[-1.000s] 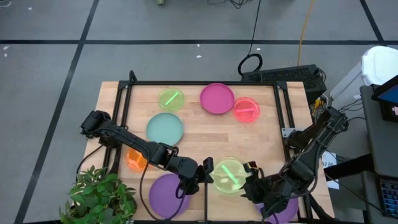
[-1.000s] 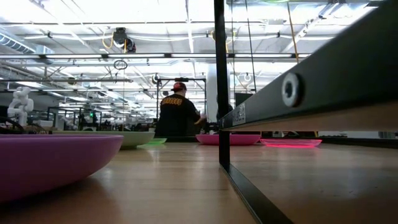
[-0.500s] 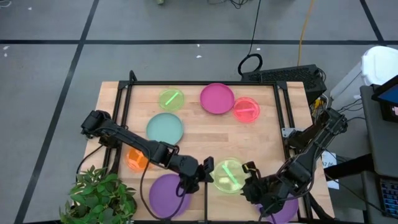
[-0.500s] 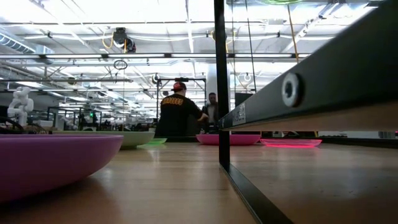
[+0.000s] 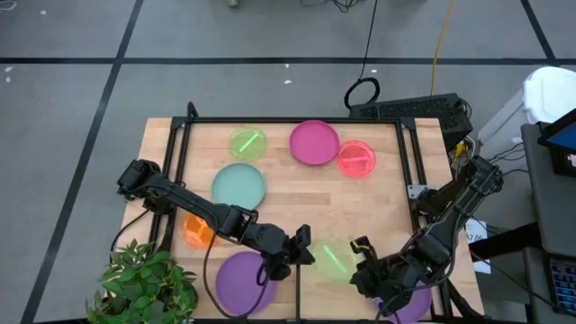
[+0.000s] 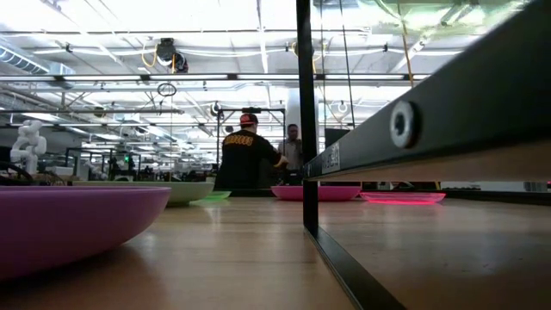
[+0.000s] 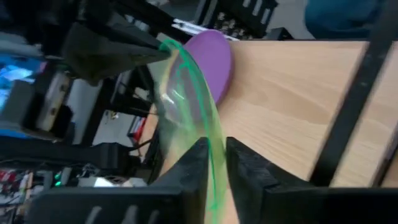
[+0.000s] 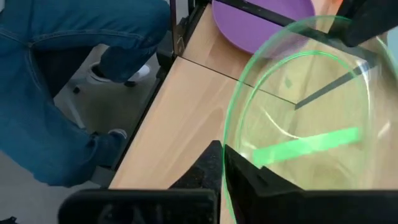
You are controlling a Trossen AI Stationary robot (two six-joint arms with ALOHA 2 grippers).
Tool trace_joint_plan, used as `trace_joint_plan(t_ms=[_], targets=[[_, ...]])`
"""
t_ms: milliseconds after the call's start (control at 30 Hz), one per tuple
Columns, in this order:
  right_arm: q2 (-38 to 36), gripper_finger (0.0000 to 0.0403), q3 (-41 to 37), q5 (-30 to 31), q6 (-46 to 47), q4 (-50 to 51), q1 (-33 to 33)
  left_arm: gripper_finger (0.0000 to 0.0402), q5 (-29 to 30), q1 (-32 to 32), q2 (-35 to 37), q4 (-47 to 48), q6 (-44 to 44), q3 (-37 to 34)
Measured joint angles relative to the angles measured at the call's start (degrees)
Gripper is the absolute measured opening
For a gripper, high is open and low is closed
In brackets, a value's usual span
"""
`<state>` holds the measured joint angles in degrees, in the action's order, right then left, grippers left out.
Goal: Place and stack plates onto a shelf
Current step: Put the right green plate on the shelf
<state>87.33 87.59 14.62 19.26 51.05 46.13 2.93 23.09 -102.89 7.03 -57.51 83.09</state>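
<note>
Wrist views show both grippers' fingers (image 7: 214, 171) pinching the green plate (image 8: 305, 124), so loosen your left gripper (image 5: 301, 249) fully before your right gripper (image 5: 360, 256) carries it to the shelf (image 5: 378, 202).

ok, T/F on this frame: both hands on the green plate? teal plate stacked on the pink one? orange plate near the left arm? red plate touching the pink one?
1. Both hands grip the clear green plate: true, left hand and right hand at opposite rims.
2. The teal plate sits on the pink plate: false, they lie apart.
3. The orange plate lies by the left arm: true.
4. The red plate lies far from the pink plate: false, right beside it.
</note>
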Motion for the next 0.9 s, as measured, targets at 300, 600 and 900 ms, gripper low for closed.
trace_joint_plan(t_ms=[300, 600, 900], targets=[[0.48, 0.0000, -0.69, 0.21, 1.85, -0.69, 0.00, 0.0153, 0.25, 1.07, 0.00, -1.36, 4.25, 0.00], [0.48, 0.0000, -7.14, -1.35, 5.07, -7.22, 0.41, 0.0166, 0.23, 2.56, 0.00, -1.34, 7.93, 0.00], [0.50, 0.0000, -13.99, -3.35, 8.33, -16.08, 0.44, 0.0166, 0.23, 2.45, 0.02, -3.17, 10.55, 0.00]])
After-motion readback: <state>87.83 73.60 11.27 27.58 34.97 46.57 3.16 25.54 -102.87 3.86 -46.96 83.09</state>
